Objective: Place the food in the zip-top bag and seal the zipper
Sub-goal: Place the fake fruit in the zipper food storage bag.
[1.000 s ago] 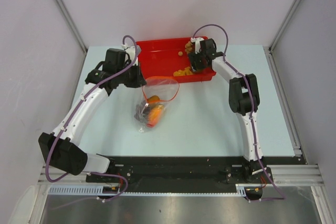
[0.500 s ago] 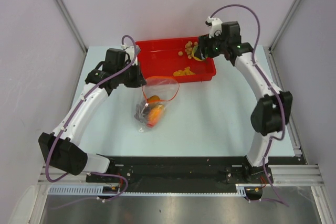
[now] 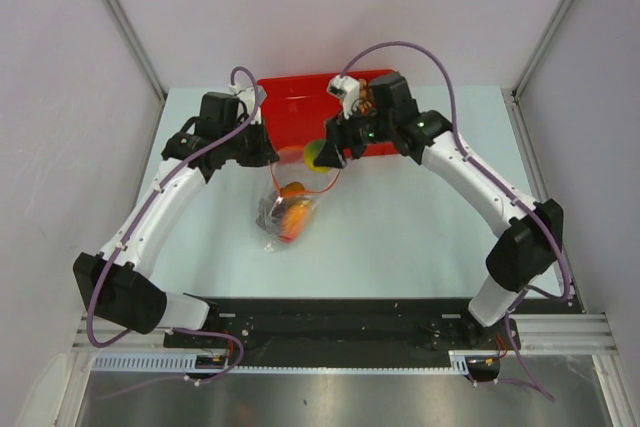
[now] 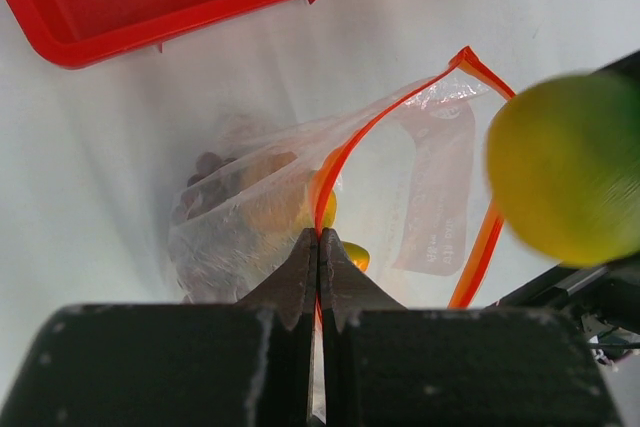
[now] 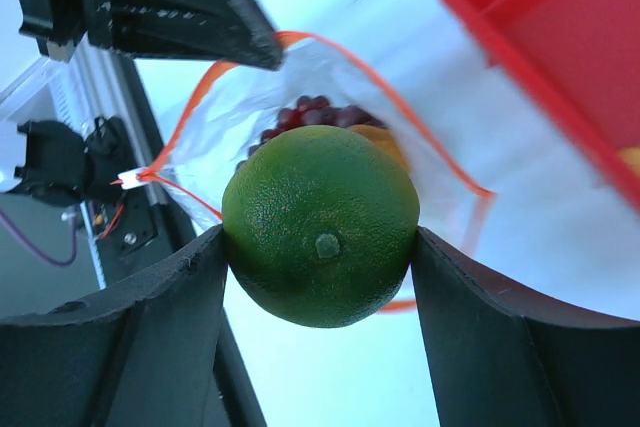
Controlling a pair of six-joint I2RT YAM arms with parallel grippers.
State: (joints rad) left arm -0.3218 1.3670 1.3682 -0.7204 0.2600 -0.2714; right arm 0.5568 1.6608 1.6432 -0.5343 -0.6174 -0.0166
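Pale-blue worktop [image 3: 420, 217], red tray [image 3: 290, 112] at the back. My right tool [image 3: 335, 142] has swung from the tray to just over the zip-top bag [image 3: 285, 209], with the round green fruit [image 5: 320, 227] gripped between its fingers — ready to drop in, I judge. The left tool [image 4: 318, 244] stays clenched on the zipper [image 4: 345, 152] — holding the mouth open.

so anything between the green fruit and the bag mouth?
Nothing visible. The right gripper holds the fruit at the open bag mouth; the left gripper pinches the zipper at one side, clear of the opening.
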